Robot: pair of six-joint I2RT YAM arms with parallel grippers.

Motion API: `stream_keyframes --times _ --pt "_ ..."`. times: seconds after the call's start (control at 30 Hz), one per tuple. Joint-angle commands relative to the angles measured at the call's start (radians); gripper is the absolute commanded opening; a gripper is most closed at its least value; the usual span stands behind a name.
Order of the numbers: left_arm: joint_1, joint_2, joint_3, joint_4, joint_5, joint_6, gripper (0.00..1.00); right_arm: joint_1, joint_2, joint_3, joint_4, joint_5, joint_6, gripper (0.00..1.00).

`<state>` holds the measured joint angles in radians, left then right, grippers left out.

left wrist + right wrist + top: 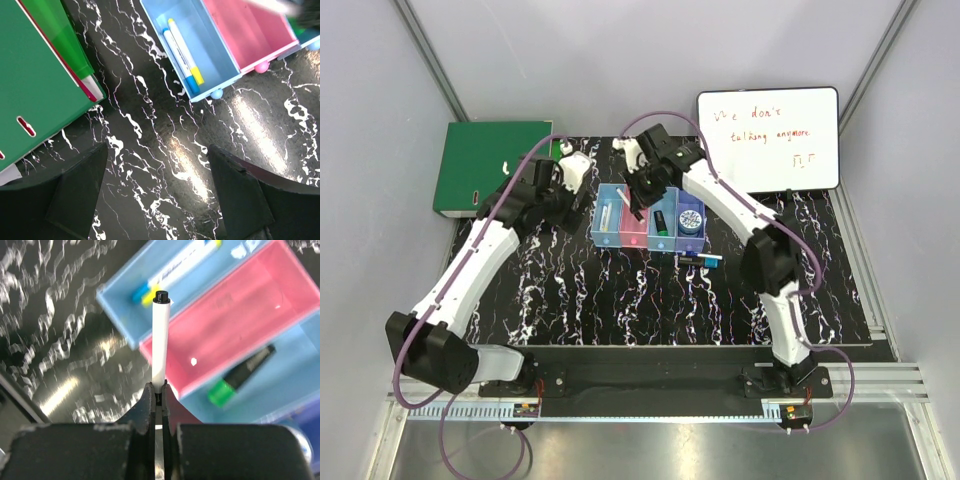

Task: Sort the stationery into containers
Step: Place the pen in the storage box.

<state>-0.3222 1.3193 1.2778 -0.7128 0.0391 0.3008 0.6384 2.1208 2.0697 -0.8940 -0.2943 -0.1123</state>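
Right gripper (159, 390) up close: jaws pressed tight on the tail of a white pen (160, 340), hanging over the lip between the end blue bin (117, 320) and the pink bin (240, 315) at its 2 o'clock; we reckon it's mid-drop-off, so next needs centring over one bin, then letting go; left gripper (157, 150) sits at the bins' 9 o'clock, jaws spread, empty.

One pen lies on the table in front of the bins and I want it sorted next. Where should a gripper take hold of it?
Take the dark pen mid-barrel, coming straight down from above. It lies flat, lengthwise along the row of bins, so the jaws should close across its thin width; the far jaw probably has little room beside the bins.
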Motion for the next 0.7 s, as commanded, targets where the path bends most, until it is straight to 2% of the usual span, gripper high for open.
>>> stream_keyframes --times 0.0,0.17,0.43,0.67 --pt "0.011 -0.049 -0.017 0.059 -0.015 0.001 0.87 -0.040 0.131 0.199 0.009 -0.048 0.189 0.00" --pt "0.032 -0.046 -0.023 0.059 -0.004 0.017 0.87 -0.057 0.240 0.299 0.032 -0.042 0.217 0.00" --pt "0.041 -0.031 0.008 0.059 0.010 0.026 0.87 -0.077 0.277 0.236 0.064 -0.011 0.234 0.00" --pt "0.043 -0.019 0.023 0.053 0.010 0.029 0.87 -0.078 0.327 0.250 0.076 -0.025 0.235 0.00"
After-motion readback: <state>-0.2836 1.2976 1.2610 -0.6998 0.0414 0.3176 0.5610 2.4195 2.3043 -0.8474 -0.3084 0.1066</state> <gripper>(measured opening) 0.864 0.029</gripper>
